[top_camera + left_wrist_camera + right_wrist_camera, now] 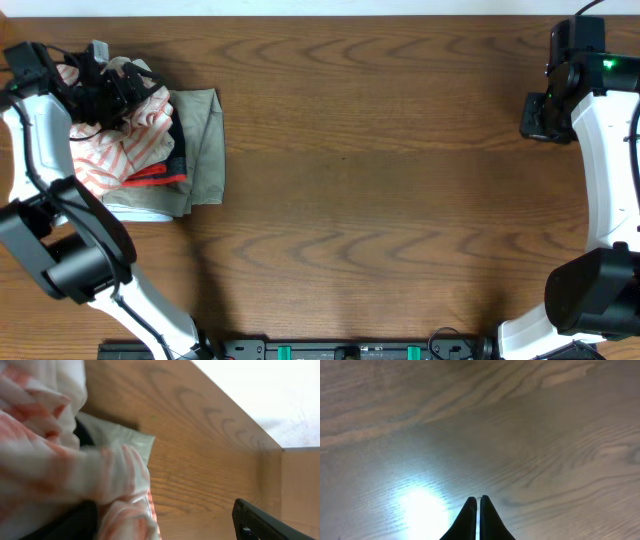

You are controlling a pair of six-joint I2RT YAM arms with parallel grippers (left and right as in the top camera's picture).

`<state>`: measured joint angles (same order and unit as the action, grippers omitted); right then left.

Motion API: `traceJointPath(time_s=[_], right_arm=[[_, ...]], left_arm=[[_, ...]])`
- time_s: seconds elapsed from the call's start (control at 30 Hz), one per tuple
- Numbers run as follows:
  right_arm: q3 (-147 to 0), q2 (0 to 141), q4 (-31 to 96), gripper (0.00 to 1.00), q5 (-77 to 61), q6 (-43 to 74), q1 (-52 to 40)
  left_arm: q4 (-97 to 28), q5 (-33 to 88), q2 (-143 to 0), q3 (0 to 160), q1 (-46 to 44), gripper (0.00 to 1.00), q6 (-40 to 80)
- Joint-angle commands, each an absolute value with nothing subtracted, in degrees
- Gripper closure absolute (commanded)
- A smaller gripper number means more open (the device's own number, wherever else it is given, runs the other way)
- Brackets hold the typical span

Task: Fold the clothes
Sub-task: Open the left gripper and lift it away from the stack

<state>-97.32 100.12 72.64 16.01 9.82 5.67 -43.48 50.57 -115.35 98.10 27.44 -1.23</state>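
At the far left end of the worktop (380, 200), the striped shirt (125, 140) lies crumpled in a heap on top of an olive garment (205, 130). A red garment (158, 175) and a white one (140, 210) peek out at the pile's near side. The left pincer (118, 92) hovers over the heap's far part, jaws spread wide and gripping nothing. In the wrist view, cloth bunches against one finger (70, 522). The right pincer (477, 510) sits closed and empty over bare wood at the far right.

The shirt looks thin, light and limp, so it will likely drape and sag rather than keep any shape, and it may drag the garments beneath it. No hem or collar can be picked out, so a raised fold on top seems the best first hold.
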Motion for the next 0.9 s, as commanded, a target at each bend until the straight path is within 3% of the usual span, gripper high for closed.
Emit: traceJointPath(time_s=[0.0,0.17,0.27,0.33,0.4,0.63,0.87], right_arm=[[-97.1,99.9,71.2,0.96,15.8,9.1,6.0],[-97.1,99.9,65.3,0.89,9.3,6.3,6.0],[-97.1,99.9,61.0,0.41,4.7,5.9,6.0],[-97.1,99.9,57.3,0.40,4.5,5.9,6.0],[-97.1,99.9,53.3,0.27,4.5,5.9,6.1],[-97.1,96.9,54.7,0.15,3.2,3.9,6.1],[-94.5,86.0,60.9,0.11,2.0,4.2,6.0]], left_arm=[[-44.1,49.1,-106.7,98.9,26.2,0.04,-7.3],[-45.9,24.7,-97.5,98.9,19.5,0.02,-8.6],[-46.5,17.7,-94.9,98.9,15.8,0.02,-8.5],[-47.0,17.7,-94.3,98.9,14.0,0.02,-8.5],[-47.5,17.6,-94.3,98.9,12.7,0.02,-8.5],[-52.9,17.7,-92.5,98.8,12.2,0.02,-8.1],[-56.2,18.7,-83.2,94.9,12.1,0.02,-10.0]])
